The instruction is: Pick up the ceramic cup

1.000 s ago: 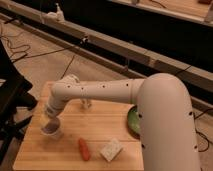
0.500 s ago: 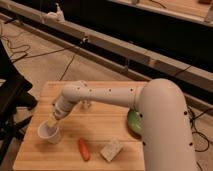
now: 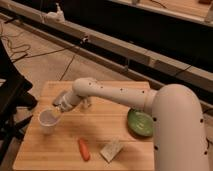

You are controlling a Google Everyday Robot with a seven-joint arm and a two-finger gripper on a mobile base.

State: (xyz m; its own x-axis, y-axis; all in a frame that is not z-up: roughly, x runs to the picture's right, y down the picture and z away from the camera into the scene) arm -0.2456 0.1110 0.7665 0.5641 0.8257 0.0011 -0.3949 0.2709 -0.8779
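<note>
The ceramic cup (image 3: 49, 119) is small, white and round, with a pale inside, over the left part of the wooden table (image 3: 55, 152). My gripper (image 3: 60, 109) is at the end of the white arm that reaches in from the right. It sits at the cup's right rim, shut on it. The cup hangs a little above the table top, tilted slightly.
A small clear bottle (image 3: 86, 104) stands just behind the arm. A wide green bowl (image 3: 140, 123) sits at the right, partly under the arm. An orange carrot-like piece (image 3: 84, 149) and a pale block (image 3: 112, 150) lie near the front edge. A black chair (image 3: 10, 102) stands at the left.
The gripper has moved sideways and shut, and the cup has shifted a little. The other objects have not moved.
</note>
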